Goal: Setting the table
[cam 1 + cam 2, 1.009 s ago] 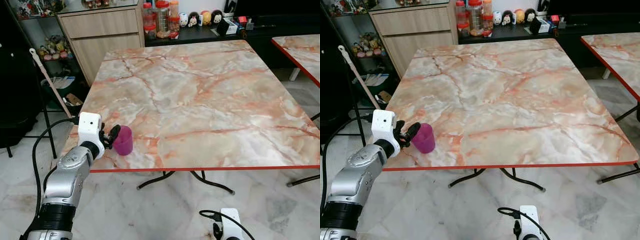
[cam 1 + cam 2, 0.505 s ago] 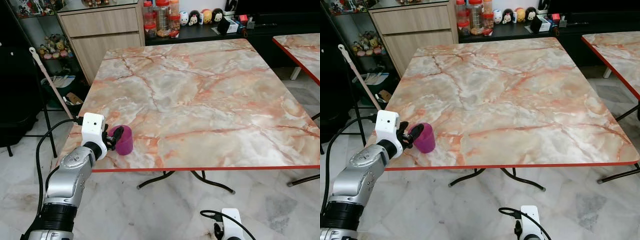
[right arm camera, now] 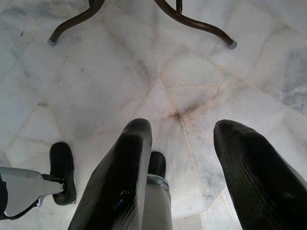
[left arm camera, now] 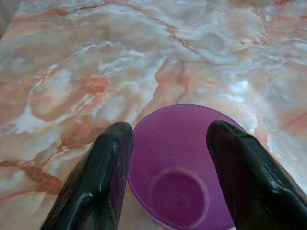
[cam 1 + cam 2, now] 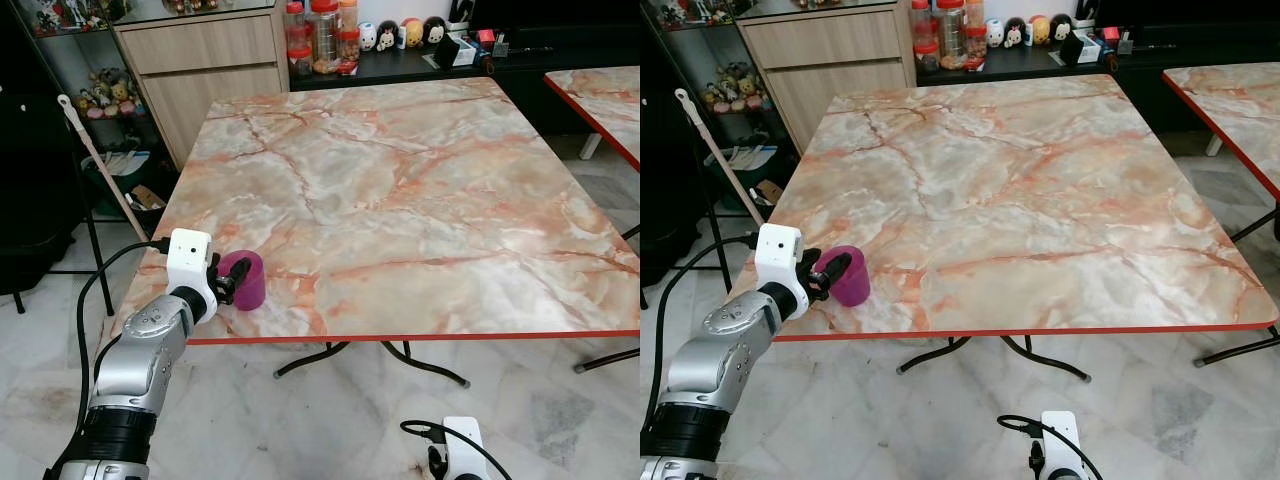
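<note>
Left end effector [image 4: 165,163] is where I look first: its two black fingers [image 4: 98,177] sit on either side of a purple plastic cup [image 4: 184,167], open over its mouth, so I read it as not yet gripping the cup. My wrist camera looks straight down into the cup and shows its ribbed inner wall and bare bottom; the head views cannot see inside it. From the head I see the purple plastic cup [image 5: 245,279] standing upright on the marble-patterned worktop [image 5: 400,190], close to the red-edged near corner on my left, with the silver left arm [image 5: 140,360] reaching up to it from below.

Right end effector [image 3: 182,163] hangs low with its fingers spread, pointing at the pale tiled floor [image 3: 120,86], where the worktop's curved metal feet [image 3: 192,21] show. In the head views it is cut off at the bottom edge.

Beyond the worktop stand a wooden cabinet [image 5: 205,70] and some jars [image 5: 320,38], too small to read.
</note>
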`<state>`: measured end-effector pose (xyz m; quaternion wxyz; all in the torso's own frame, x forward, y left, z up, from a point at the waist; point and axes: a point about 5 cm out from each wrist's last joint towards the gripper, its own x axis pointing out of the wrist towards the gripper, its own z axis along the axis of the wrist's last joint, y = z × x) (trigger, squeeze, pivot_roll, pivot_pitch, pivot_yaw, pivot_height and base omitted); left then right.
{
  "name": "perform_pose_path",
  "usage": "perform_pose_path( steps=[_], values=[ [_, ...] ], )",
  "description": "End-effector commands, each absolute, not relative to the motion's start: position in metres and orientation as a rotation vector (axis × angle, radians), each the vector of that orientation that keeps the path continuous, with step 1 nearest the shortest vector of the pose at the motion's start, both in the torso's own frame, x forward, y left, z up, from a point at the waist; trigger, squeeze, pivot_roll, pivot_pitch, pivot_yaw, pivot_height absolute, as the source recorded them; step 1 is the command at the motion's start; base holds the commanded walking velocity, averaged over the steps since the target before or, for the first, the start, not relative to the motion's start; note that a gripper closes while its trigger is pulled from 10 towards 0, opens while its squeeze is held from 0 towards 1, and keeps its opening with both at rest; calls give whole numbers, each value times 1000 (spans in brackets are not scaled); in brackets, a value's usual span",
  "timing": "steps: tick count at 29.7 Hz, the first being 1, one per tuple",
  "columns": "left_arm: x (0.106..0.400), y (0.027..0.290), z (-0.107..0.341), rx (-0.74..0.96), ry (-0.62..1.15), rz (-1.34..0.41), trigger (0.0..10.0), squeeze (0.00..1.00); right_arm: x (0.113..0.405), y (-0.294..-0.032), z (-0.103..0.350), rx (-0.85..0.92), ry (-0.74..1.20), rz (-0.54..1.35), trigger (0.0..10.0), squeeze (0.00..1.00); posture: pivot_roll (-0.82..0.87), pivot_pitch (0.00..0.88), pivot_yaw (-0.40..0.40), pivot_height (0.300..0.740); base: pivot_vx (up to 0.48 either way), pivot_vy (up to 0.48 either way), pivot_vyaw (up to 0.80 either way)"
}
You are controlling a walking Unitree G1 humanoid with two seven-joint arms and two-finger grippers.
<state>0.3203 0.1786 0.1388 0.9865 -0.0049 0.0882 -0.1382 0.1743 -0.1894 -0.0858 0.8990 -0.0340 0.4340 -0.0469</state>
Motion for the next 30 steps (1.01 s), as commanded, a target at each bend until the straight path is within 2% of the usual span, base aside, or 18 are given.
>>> perform_pose_path(
  steps=[1,7,30],
  values=[
    [321,179,142,-14,174,-283,10000,0,172,-188,-87,-56,907,-109,10000,0,58,46,86,740,0,0,0],
    [324,179,141,-66,193,-268,10000,0,173,-188,-87,-55,907,-109,10000,0,57,46,87,740,0,0,0],
    [329,192,143,-63,200,-169,10000,0,173,-187,-87,-53,905,-111,10000,0,56,43,89,740,0,0,0]
  ],
)
